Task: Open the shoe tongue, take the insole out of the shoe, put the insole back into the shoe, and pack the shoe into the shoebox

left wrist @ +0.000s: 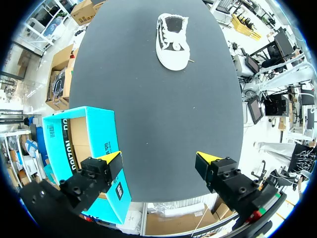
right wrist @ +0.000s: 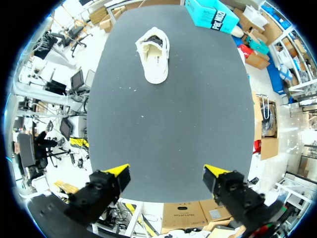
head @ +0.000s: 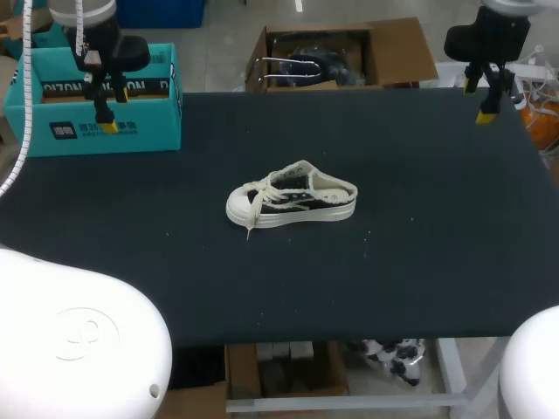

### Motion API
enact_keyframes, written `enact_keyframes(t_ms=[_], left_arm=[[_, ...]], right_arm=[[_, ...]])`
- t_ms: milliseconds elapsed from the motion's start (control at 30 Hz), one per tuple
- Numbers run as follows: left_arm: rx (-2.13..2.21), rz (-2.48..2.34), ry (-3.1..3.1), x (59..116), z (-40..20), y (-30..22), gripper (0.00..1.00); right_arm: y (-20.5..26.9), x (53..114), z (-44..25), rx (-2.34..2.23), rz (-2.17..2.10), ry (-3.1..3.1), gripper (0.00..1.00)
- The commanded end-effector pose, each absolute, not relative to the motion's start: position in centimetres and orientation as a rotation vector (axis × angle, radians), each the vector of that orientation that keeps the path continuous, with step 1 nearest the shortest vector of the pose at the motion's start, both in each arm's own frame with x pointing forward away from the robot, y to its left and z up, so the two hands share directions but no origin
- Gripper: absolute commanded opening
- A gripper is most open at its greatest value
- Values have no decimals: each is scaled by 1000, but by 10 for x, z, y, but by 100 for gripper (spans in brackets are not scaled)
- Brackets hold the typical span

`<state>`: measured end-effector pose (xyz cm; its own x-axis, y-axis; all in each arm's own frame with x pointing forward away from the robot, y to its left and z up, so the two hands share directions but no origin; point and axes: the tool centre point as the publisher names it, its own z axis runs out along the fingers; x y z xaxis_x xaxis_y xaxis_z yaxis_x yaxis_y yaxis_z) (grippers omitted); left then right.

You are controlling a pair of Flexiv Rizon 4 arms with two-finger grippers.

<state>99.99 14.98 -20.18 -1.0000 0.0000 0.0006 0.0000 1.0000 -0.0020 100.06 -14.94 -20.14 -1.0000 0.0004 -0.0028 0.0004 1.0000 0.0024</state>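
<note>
A small white and black shoe (head: 292, 201) with loose laces stands upright in the middle of the black table (head: 419, 262), toe to the left. It shows far ahead of the fingers in the left wrist view, shoe (left wrist: 172, 41), and in the right wrist view, shoe (right wrist: 153, 54). A teal shoebox (head: 92, 100) stands open at the table's back left corner, shoebox (left wrist: 81, 153), shoebox (right wrist: 214, 15). My left gripper (head: 106, 113) hangs open over the table's left end, in front of the box, left gripper (left wrist: 159, 166). My right gripper (head: 482, 100) hangs open over the middle of the table's right end, right gripper (right wrist: 166, 174). Neither holds anything.
An open brown carton (head: 336, 57) with dark contents stands on the floor just behind the table's far edge. The shoe has bare black tabletop on all sides.
</note>
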Motion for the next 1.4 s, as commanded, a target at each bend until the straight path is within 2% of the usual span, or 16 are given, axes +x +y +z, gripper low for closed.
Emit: enact_keyframes(t_ms=[33, 833, 1067, 1400], left_arm=[[0, 2, -3141, 1000, -201, 150, 100], [20, -9, -3136, 1000, -204, 146, 100], [363, -64, -3044, 995, -222, 116, 100], [914, 0, -2844, 985, -235, 70, 100]], right_arm=[[-150, 1000, -201, 1, 2, 3141, 100], [-150, 1000, -201, 1, 2, 3141, 100], [-137, 999, -223, 75, 212, 3158, 100], [-90, 996, -261, 138, 547, 3143, 100]])
